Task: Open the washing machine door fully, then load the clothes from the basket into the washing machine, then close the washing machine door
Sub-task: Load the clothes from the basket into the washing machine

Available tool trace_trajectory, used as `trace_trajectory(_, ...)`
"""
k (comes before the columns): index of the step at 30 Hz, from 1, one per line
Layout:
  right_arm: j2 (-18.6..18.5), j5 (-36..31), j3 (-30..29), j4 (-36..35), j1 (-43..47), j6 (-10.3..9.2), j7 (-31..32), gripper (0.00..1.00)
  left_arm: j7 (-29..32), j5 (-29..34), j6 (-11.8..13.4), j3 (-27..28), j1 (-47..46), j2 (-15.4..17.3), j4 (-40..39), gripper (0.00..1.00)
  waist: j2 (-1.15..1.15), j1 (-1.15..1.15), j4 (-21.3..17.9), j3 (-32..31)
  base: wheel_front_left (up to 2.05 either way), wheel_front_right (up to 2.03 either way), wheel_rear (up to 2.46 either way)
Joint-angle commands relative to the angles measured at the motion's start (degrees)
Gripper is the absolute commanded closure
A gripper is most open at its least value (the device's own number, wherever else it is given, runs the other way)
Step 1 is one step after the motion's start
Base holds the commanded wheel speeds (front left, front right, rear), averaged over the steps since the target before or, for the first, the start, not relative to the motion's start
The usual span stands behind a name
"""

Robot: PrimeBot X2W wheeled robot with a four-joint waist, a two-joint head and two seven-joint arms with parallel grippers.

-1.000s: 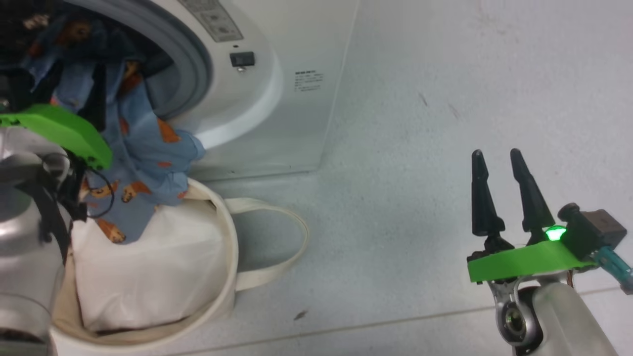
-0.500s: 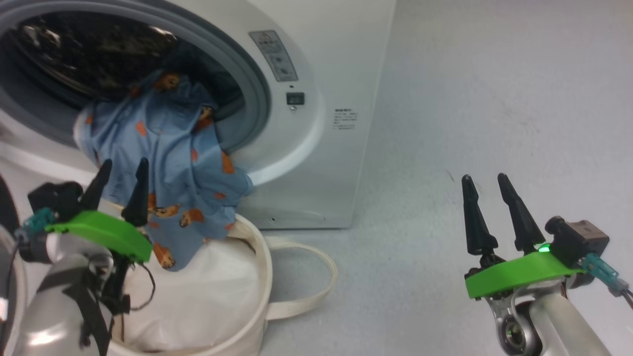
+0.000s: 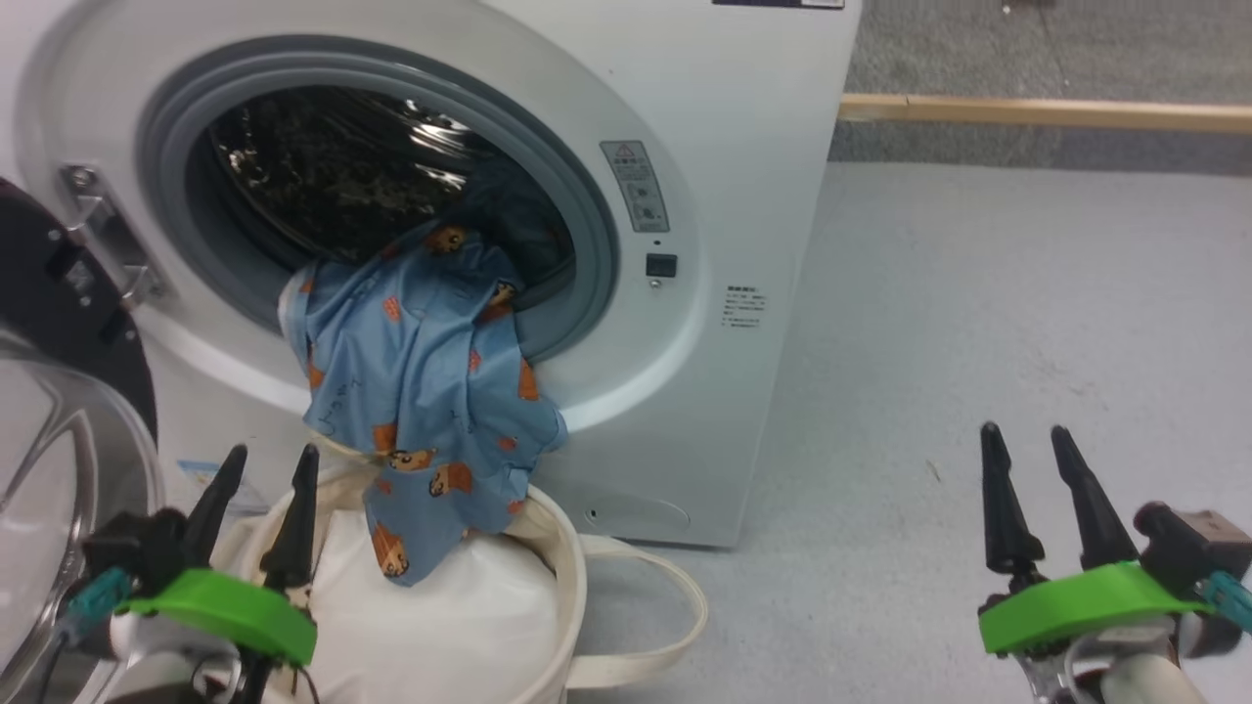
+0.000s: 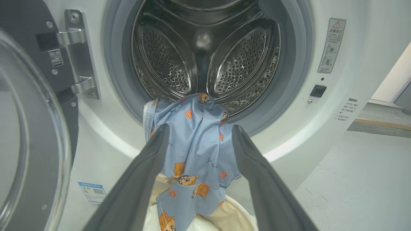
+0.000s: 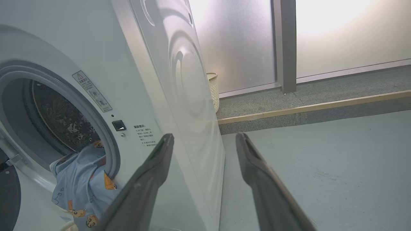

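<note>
Starting nearest, at the bottom of the head view: the left hand (image 3: 275,455) sits lower left, fingers parted, nothing between them, just in front of the basket (image 3: 577,587) and its left rim. Lower right, the right hand (image 3: 1024,432) is spread just as wide and holds nothing, over grey floor (image 3: 978,323), well apart from everything.

Inside the basket lies a plain white bundle (image 3: 460,626), and the tail of the clothes (image 3: 421,372) rests on it. The blue fabric runs up over the grey rubber ring (image 3: 587,244), half in and half out of the washing machine (image 3: 763,147). At the left edge the washing machine door (image 3: 59,293) stands swung wide, close beside the left hand.

The left wrist view adds the perforated steel drum (image 4: 237,57) behind the cloth, the metal hinge (image 4: 78,57) and a blue sticker (image 4: 92,191) low on the front. The right wrist view adds the machine's side panel, a pale woven bin (image 5: 213,89) behind it, a wooden strip (image 5: 314,107) at the floor's far edge and frosted panels (image 5: 237,41). Open floor spreads right of the machine.
</note>
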Motion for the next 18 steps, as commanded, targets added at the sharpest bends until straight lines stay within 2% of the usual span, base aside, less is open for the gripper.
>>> trace_trajectory(1, -1.11, -0.56, 0.24, -1.72, -0.93, 0.03, -0.71, 0.0, -0.68, 0.85, -0.32, 3.1, -1.44, 1.43, -2.87, 0.0, 0.0, 0.02, 0.75, -0.9, 0.0, 0.0, 0.0)
trace_trajectory(8, -0.6, -0.81, -1.25, -2.58, 0.68, 0.03, -0.71, 0.0, -0.69, 3.0, -0.32, 5.32, 2.62, 0.19, -6.45, 0.0, 0.0, 0.02, 0.5, -1.47, 0.0, 0.0, 0.0)
trace_trajectory(18, -0.59, -0.94, -0.83, -3.34, 0.53, 0.03, -0.71, 0.0, -0.69, 3.33, -0.33, 5.99, 3.41, -0.94, -7.08, 0.0, 0.0, 0.02, -0.21, -0.87, 0.0, 0.0, 0.0)
